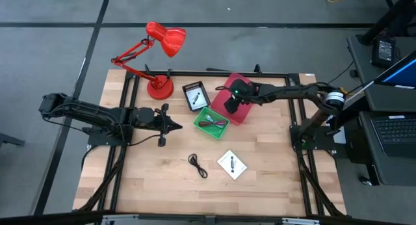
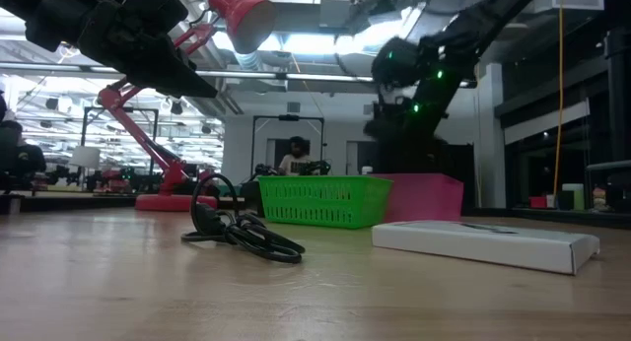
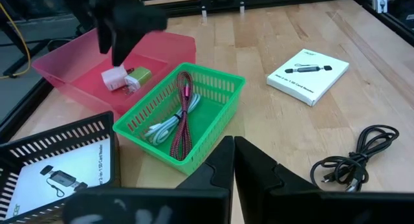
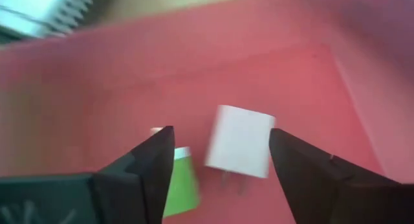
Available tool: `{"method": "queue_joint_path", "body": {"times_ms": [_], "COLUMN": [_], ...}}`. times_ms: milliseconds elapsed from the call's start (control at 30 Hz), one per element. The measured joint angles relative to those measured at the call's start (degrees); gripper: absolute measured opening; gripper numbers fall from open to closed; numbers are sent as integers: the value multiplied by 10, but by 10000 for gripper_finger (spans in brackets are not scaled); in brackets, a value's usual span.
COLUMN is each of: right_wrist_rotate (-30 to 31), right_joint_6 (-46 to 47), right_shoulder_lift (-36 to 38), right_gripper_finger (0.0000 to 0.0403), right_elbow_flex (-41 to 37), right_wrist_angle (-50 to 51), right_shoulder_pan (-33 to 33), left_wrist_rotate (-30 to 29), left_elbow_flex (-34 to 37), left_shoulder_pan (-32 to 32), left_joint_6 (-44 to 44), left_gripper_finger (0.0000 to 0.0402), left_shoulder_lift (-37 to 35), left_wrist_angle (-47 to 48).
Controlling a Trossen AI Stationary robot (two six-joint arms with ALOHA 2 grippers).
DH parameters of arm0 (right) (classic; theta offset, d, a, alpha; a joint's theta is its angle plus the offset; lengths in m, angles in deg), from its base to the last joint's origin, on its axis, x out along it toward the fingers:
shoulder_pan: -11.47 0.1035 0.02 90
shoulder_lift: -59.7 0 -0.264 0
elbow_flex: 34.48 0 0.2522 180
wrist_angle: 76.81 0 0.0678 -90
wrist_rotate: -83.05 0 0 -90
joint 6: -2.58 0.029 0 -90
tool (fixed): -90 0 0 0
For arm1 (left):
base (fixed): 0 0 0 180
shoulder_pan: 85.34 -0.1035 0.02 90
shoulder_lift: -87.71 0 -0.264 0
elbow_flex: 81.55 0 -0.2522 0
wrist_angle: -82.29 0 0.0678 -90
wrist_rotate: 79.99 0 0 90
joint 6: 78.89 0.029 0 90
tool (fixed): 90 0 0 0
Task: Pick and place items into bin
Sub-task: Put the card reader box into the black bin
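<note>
I have the right gripper hanging over the pink bin, fingers spread wide with nothing between them. In the right wrist view a white plug sits on the bin floor in the gap between the fingers, a green plug just beside it. I read this as a drop into the bin, though I could equally be lining up a grasp; I cannot tell which.

The left gripper waits above the table, near the green basket, fingers closed and empty, kept clear of the right arm's work.

The sorting looks deliberate: cables lie in the green basket, one white box in the black basket. Still out on the table are the black cable and the second white box, well apart from the bins, so I judge the job about half done.
</note>
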Motion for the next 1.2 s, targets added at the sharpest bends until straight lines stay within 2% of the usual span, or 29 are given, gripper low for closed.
{"method": "queue_joint_path", "body": {"times_ms": [433,600,733,833,1033,1200], "right_wrist_rotate": [2,58,68,69,69,69], "right_joint_6": [-2,19,23,45,104,138], "right_shoulder_lift": [133,163,168,169,168,168], "right_gripper_finger": [110,68,45,33,4,3], "right_elbow_flex": [0,0,0,-22,-125,-148], "right_wrist_angle": [54,93,105,79,-39,-52], "right_shoulder_pan": [120,188,237,270,330,372], "left_wrist_rotate": [0,0,3,25,66,67], "left_elbow_flex": [0,0,0,0,0,0], "left_shoulder_pan": [0,0,0,0,0,4], "left_joint_6": [0,-3,-4,-3,-18,-49], "left_gripper_finger": [6,8,6,3,3,1], "left_shoulder_lift": [0,0,0,0,1,34], "left_wrist_angle": [0,0,0,0,-1,-29]}}
